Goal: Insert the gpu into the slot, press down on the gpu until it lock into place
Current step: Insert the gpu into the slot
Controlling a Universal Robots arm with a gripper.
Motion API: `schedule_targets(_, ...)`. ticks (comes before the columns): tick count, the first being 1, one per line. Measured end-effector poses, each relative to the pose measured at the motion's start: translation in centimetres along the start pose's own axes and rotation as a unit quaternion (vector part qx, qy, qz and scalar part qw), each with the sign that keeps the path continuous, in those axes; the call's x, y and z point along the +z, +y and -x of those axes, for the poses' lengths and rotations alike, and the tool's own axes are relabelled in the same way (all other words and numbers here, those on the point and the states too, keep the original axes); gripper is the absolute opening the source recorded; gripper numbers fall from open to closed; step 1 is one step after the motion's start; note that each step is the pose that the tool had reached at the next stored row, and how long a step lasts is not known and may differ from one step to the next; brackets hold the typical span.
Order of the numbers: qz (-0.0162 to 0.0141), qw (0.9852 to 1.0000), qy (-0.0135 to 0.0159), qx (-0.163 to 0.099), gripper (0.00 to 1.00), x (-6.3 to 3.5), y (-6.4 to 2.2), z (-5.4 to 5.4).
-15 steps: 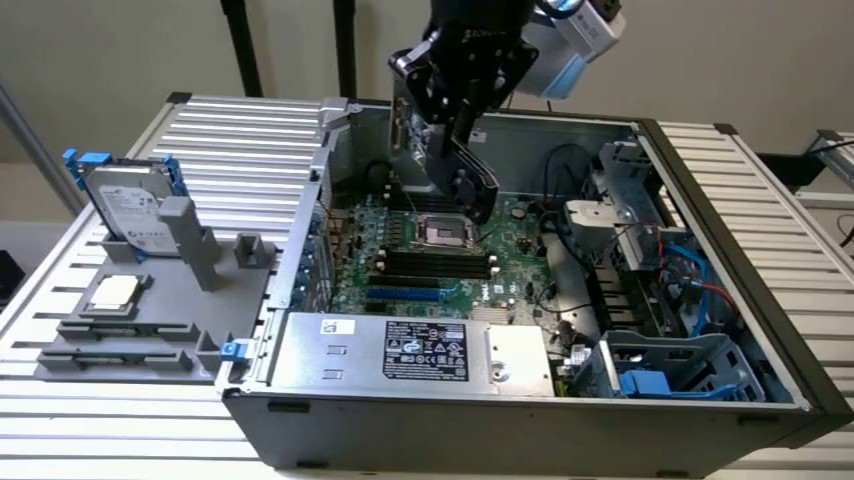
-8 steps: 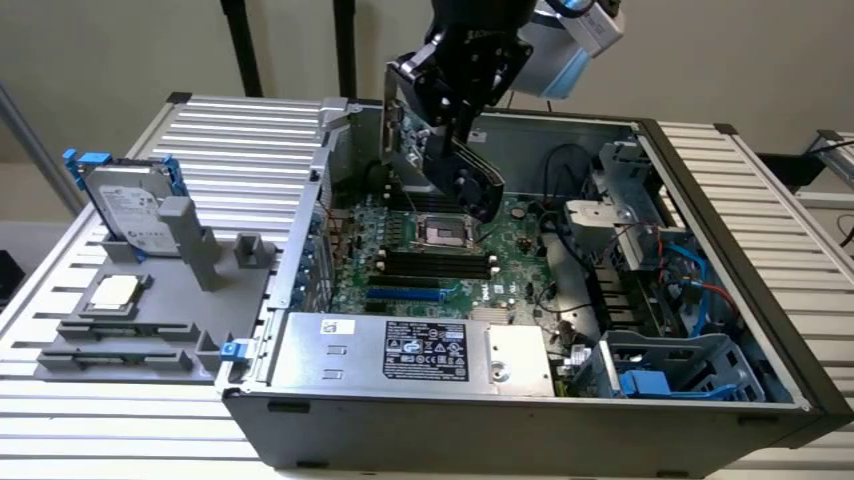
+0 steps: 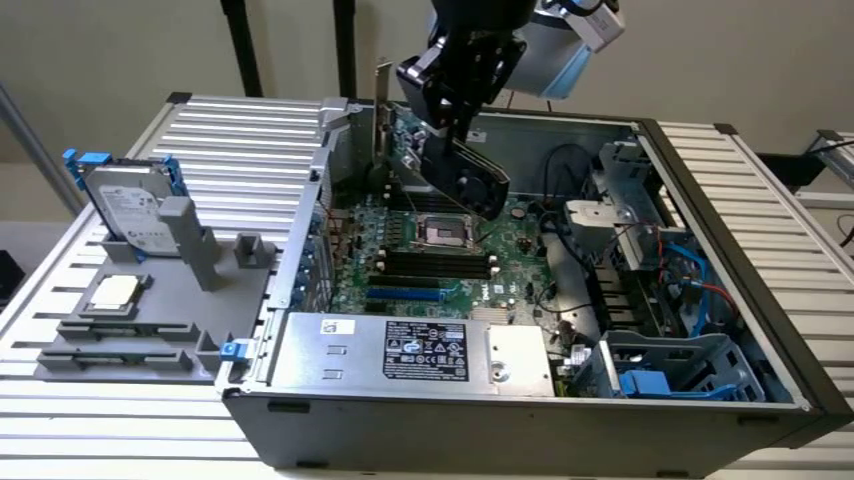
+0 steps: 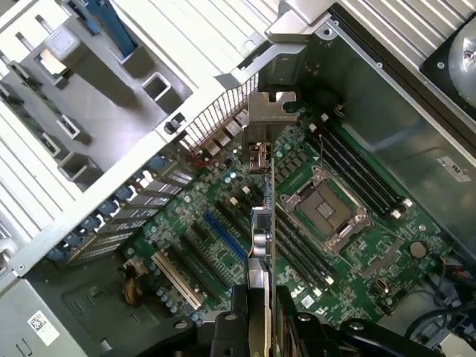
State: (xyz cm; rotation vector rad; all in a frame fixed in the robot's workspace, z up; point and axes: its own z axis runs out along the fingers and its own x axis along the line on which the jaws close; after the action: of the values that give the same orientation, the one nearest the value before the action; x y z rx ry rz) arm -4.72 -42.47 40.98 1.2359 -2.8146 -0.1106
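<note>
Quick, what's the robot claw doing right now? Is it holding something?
The gripper: part open, holding the gpu over the green motherboard.

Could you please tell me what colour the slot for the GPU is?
The slot is bright blue, clearest in the wrist view.
</note>
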Motion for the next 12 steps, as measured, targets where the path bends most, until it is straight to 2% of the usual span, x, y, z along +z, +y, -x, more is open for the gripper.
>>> schedule_targets(3, -0.0001, 0.9997, 0.0016, -0.026, 0.26, 0.0, 0.0, 0.0)
schedule_targets(6, -0.0001, 0.9987, 0.003, -0.051, 0.26, 0.0, 0.0, 0.0)
schedule_targets(8, 0.0, 0.9977, 0.0039, -0.067, 0.26, 0.0, 0.0, 0.0)
schedule_targets(12, 0.0003, 0.9949, 0.0055, -0.101, 0.26, 0.0, 0.0, 0.0)
